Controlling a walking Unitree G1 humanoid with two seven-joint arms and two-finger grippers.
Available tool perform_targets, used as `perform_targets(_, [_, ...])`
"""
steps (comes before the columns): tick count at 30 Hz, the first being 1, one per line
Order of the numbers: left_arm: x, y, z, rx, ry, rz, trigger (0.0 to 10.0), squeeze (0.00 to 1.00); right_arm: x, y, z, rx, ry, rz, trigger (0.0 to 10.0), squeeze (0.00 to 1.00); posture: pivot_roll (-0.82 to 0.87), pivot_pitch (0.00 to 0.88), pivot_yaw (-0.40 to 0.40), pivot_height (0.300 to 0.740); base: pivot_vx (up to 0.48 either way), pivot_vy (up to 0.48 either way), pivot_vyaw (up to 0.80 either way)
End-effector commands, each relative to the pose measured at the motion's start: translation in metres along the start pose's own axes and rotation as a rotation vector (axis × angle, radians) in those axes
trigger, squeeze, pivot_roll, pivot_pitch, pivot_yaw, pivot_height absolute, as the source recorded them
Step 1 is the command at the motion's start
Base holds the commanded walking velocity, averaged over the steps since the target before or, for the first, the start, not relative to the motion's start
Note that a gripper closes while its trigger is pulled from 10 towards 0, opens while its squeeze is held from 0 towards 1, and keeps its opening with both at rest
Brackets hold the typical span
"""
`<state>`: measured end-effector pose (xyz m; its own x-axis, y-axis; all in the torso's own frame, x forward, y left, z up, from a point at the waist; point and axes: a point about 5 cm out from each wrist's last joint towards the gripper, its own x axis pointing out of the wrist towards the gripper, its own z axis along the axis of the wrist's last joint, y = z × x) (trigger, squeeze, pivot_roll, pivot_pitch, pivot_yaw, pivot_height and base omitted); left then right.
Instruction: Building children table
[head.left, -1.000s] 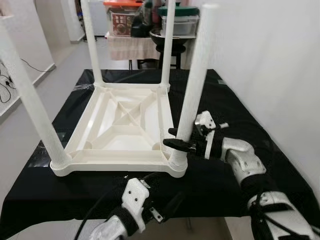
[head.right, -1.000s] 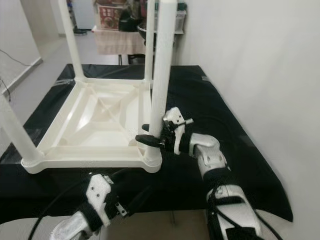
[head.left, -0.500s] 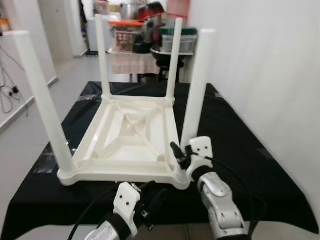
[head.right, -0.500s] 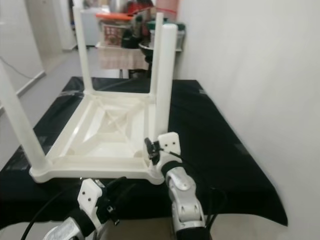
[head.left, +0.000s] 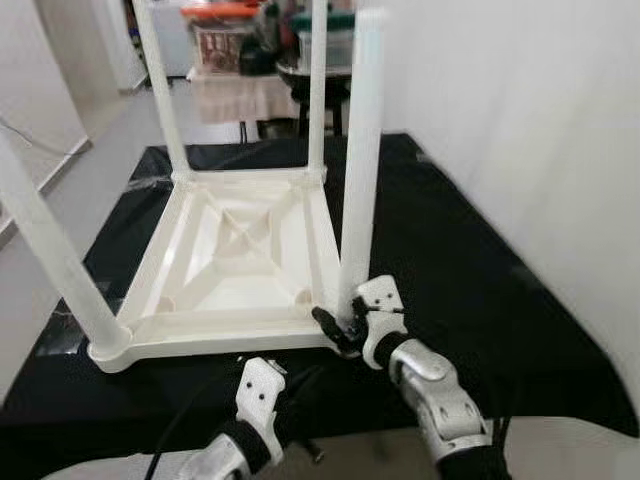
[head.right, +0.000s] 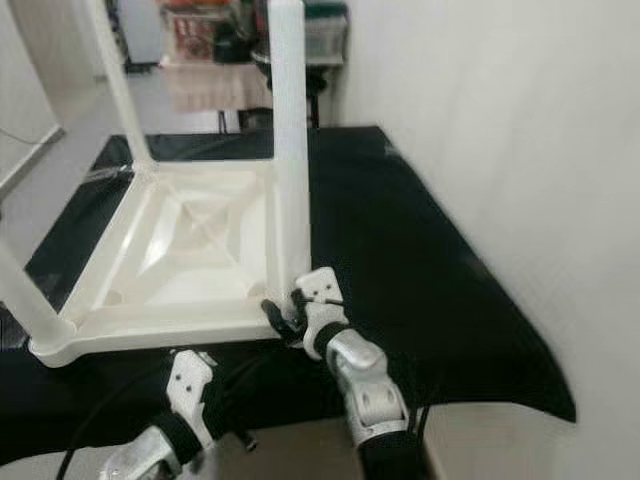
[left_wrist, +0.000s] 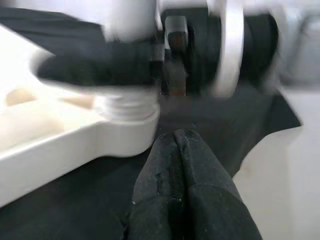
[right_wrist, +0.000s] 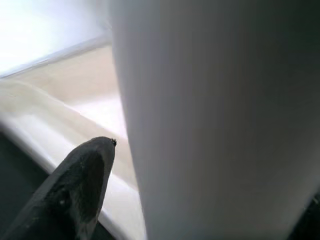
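Black cloth (head.left: 460, 250), right claw (head.left: 340, 328) around leg (head.left: 358, 170)

You have one white children's table (head.left: 245, 250) here, lying upside down on one black cloth (head.left: 460, 270), with four white legs (head.left: 360, 150) standing up from its corners. Two robot arms reach in from the near edge, so count two tools: the left tool (head.left: 262, 392) and the right tool (head.left: 335, 330). At the far end you can count two clear storage bins (head.left: 222, 40), though the clutter around them is too blurred to number.
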<state>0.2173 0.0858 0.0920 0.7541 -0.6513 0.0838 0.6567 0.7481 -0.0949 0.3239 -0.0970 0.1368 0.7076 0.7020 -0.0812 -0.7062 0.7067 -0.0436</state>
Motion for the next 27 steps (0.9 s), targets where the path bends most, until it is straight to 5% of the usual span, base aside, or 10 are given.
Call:
perform_targets(1, [-0.002,-0.001,-0.008,-0.043,0.029,-0.011,0.0,0.0,0.004,0.0,0.012,-0.039,-0.056,0.097,10.0,0.0,0.03,0.0,-0.06,0.74,0.0,0.0,0.0])
perform_targets(8, [0.003,-0.001,-0.014,-0.074,0.049,-0.055,0.0,0.0,0.012,-0.013,0.019,-0.06,-0.024,0.293,10.0,0.0,0.02,0.0,-0.05,0.74,0.0,0.0,0.0])
perform_targets(9, [0.003,-0.001,-0.014,-0.077,0.05,-0.052,0.0,0.0,0.012,-0.012,0.017,-0.058,-0.015,0.312,6.5,0.0,0.03,0.0,-0.053,0.74,0.0,0.0,0.0])
perform_targets(10, [0.004,-0.001,-0.015,-0.08,0.051,-0.05,0.0,0.0,0.013,-0.011,0.015,-0.059,-0.009,0.321,6.5,0.0,0.03,0.0,-0.053,0.74,0.0,0.0,0.0])
perform_targets(11, [0.004,-0.001,-0.016,-0.086,0.058,-0.052,0.0,0.0,0.013,-0.01,0.013,-0.049,-0.007,0.326,0.0,0.0,0.03,0.0,-0.054,0.74,0.0,0.0,0.0])
perform_targets(13, [0.005,-0.002,-0.018,-0.096,0.068,-0.058,0.0,0.0,0.013,-0.009,0.01,-0.025,-0.018,0.328,0.0,0.0,0.03,0.0,-0.063,0.74,0.0,0.0,0.0])
perform_targets(14, [0.007,-0.001,-0.018,-0.102,0.071,-0.055,9.8,0.0,0.015,-0.006,0.009,-0.002,-0.036,0.31,0.0,0.0,0.03,0.0,-0.065,0.74,0.0,0.0,0.0])
perform_targets(27, [0.014,0.005,-0.024,-0.117,0.097,-0.061,10.0,0.0,0.004,-0.004,-0.001,0.073,-0.142,0.177,0.0,0.0,-0.02,0.0,-0.034,0.74,0.0,0.0,0.0])
